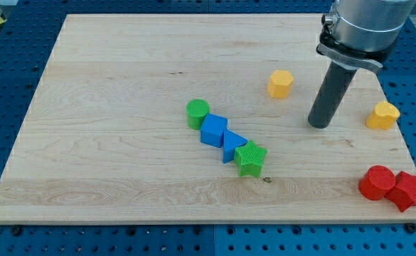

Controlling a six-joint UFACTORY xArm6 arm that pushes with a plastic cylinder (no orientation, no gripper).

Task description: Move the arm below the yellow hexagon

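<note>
The yellow hexagon [280, 83] sits on the wooden board in the upper right part of the view. My tip [320, 124] rests on the board to the right of the hexagon and somewhat lower in the view, about a block's width away and not touching it. The dark rod rises from the tip up to the silver arm body at the view's top right.
A second yellow block [383, 115] lies right of the tip. A green cylinder [198, 113], blue cube [213, 131], blue triangle [233, 146] and green star [251, 158] form a diagonal chain at centre. A red cylinder [376, 183] and red block [408, 190] sit at the lower right edge.
</note>
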